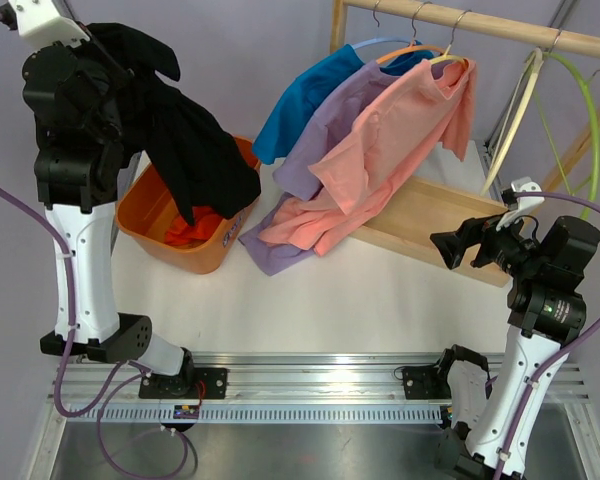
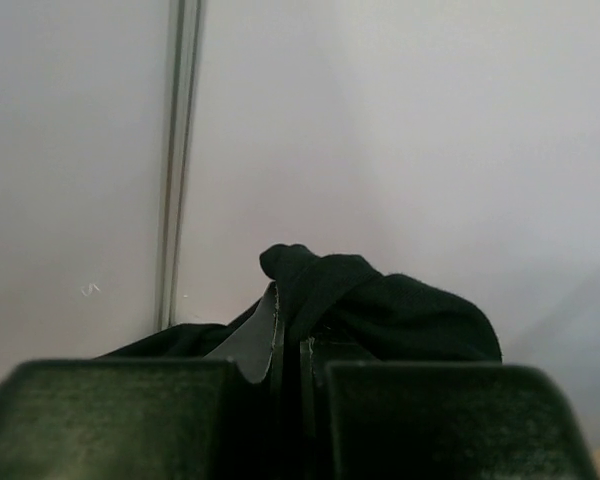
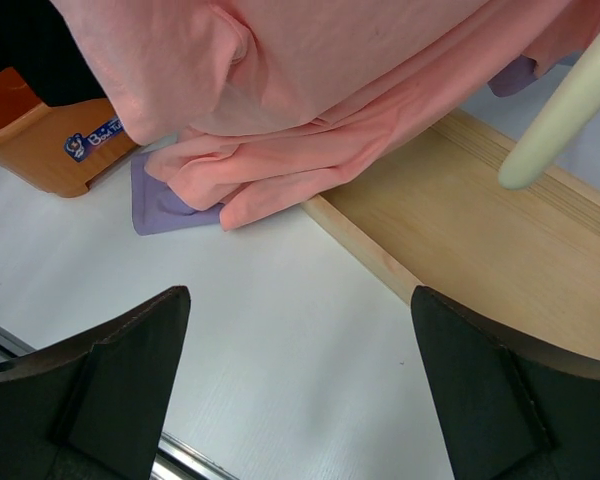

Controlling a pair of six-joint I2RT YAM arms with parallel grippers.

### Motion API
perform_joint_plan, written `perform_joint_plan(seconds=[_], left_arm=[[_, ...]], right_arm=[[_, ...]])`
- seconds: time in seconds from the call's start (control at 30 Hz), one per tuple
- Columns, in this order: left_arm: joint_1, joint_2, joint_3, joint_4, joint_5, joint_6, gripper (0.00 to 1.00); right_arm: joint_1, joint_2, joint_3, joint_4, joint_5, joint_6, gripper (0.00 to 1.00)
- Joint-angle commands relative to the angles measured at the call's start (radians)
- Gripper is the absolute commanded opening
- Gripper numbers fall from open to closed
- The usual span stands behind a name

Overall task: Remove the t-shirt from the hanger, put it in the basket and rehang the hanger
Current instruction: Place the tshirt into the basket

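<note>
A black t-shirt point(image 1: 195, 150) hangs in the air from my raised left arm, its lower end drooping into the orange basket point(image 1: 160, 245). In the left wrist view my left gripper point(image 2: 290, 345) is shut on a bunch of that black cloth point(image 2: 380, 310). No hanger shows in the black shirt. An empty cream hanger point(image 1: 510, 130) and an empty green hanger point(image 1: 583, 110) dangle from the wooden rail point(image 1: 480, 27) at the right. My right gripper point(image 1: 452, 248) point(image 3: 300, 295) stands open and empty high over the white table, near the wooden tray point(image 3: 480, 230).
Pink point(image 1: 400, 150), purple point(image 1: 315, 150) and blue point(image 1: 310, 95) shirts hang on hangers from the rail, their hems resting on the table and the tray point(image 1: 440, 215). Red cloth point(image 1: 192, 232) lies in the basket. The pink shirt point(image 3: 280, 80) fills the top of the right wrist view.
</note>
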Motion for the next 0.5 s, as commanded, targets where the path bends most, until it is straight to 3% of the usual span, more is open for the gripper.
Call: perform_joint_plan(seconds=[0.0,0.13,0.2,0.37,0.47], left_arm=[[0.017,-0.023,-0.019,0.051,0.119,-0.056,0.0],[0.025,-0.044,-0.182,0.017,0.214,-0.112,0.0],[0.025,-0.085,-0.369,0.033,0.283,-0.136,0.0],[0.042,-0.151,-0.821,0.137,0.275,-0.202,0.0],[0.077,-0.107,-0.915,0.143,0.284,-0.225,0.0]], right_arm=[[-0.004,0.008,0.018,0.035,-0.033,0.007,0.99],[-0.004,0.004,0.018,0.024,-0.039,-0.001,1.0],[-0.004,0.002,0.018,0.012,-0.042,-0.01,0.99],[-0.004,0.008,0.036,-0.018,-0.061,-0.028,0.99],[-0.004,0.013,0.041,-0.022,-0.073,-0.033,0.99]])
